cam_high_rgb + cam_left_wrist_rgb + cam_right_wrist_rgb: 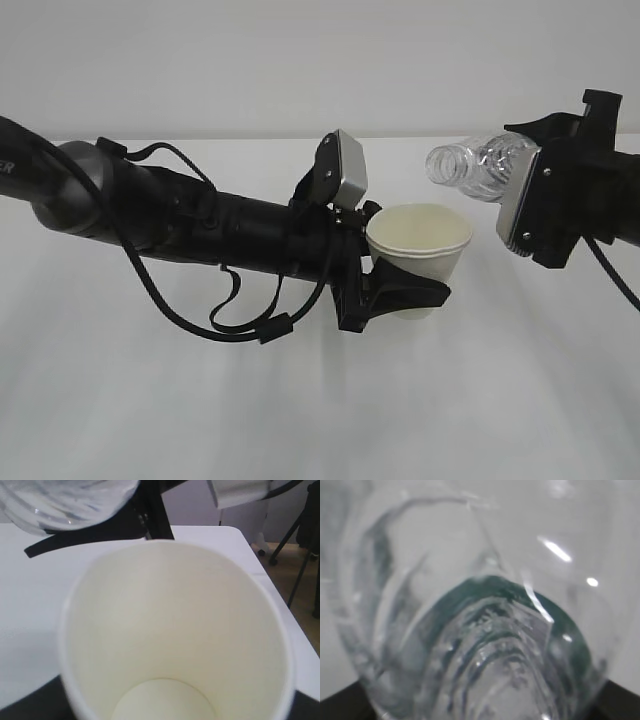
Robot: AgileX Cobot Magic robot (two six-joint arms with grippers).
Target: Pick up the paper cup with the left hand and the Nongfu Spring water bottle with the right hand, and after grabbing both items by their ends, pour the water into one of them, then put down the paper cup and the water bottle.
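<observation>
The white paper cup (422,250) hangs above the table, tilted a little, with my left gripper (400,290) shut round its lower part. From the left wrist its cream inside (175,640) fills the view and looks dry. The clear ribbed Nongfu Spring water bottle (478,166) lies almost level, its open mouth pointing left, just above and to the right of the cup's rim. My right gripper (535,205) is shut on the bottle's far end. The bottle (485,630) fills the right wrist view, and its neck (65,502) shows at the left wrist view's top left. No water shows.
The white table (320,400) lies below both arms. A loop of black cable (240,325) hangs under the left arm. Past the table's right edge, a bare floor and dark stand legs (300,550) show in the left wrist view.
</observation>
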